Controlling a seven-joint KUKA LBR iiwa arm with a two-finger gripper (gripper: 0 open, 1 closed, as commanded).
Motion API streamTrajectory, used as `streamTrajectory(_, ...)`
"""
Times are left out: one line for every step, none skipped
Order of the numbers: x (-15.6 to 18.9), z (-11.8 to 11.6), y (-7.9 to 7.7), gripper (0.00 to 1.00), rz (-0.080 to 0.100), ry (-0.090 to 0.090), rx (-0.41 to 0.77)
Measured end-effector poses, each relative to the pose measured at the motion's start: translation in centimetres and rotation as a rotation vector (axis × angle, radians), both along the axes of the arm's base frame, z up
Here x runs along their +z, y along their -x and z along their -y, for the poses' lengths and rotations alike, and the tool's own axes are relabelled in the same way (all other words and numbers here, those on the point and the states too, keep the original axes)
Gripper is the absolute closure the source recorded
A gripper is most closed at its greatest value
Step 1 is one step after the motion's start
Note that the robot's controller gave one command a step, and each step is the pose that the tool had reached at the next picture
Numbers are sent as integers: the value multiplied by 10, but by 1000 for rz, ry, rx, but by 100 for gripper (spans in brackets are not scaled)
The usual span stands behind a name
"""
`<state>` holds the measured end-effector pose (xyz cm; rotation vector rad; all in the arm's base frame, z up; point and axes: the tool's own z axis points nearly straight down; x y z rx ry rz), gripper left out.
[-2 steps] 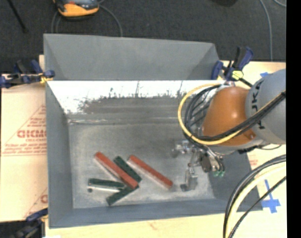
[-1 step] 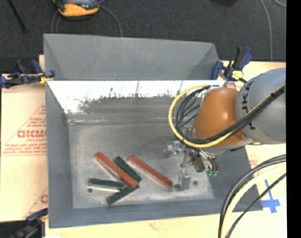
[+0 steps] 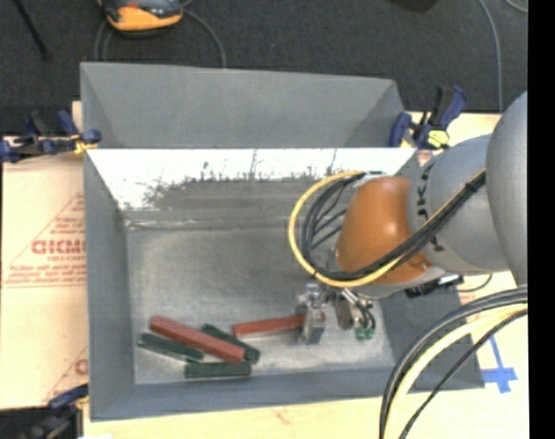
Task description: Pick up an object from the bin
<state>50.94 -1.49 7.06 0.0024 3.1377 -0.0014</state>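
Found a short reddish-brown bar (image 3: 263, 326) lying flat on the grey floor of the bin (image 3: 108, 273), toward the front and a little right of middle, running roughly left to right. Judged it a rigid stick, likely wood or plastic: light, stiff, not fragile, with flat long faces giving a fair purchase and little risk of slipping. Reckoned the best hold to be across its narrow width, close to the middle of its length, so as to keep it level on the lift. Feared drooping or swinging from a hold at the very tip.

Saw its left end just beside, perhaps touching, a small heap of like pieces: a longer red bar (image 3: 187, 335) lying aslant, with dark green bars (image 3: 218, 369) alongside and in front of it, nearer the front-left corner. Expected no tangle there, given smooth straight pieces, though possibly a nudge to the nearest green one on lifting.

Placed the gripper (image 3: 321, 326) low at the short bar's right end, touching or all but touching it. Could not make out its state, spread or pressed together, nor any pinch on the bar. Noted above it the orange cover (image 3: 378, 231) and the looping cables (image 3: 300, 231) of the wrist, reaching in from the right over the bin's right side.
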Motion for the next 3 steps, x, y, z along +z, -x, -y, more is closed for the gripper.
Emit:
streamTrajectory(0, 0, 0, 0, -1, 0, 1)
streamTrajectory(0, 0, 0, 100, 0, 1, 3)
streamTrajectory(0, 0, 0, 100, 0, 1, 3)
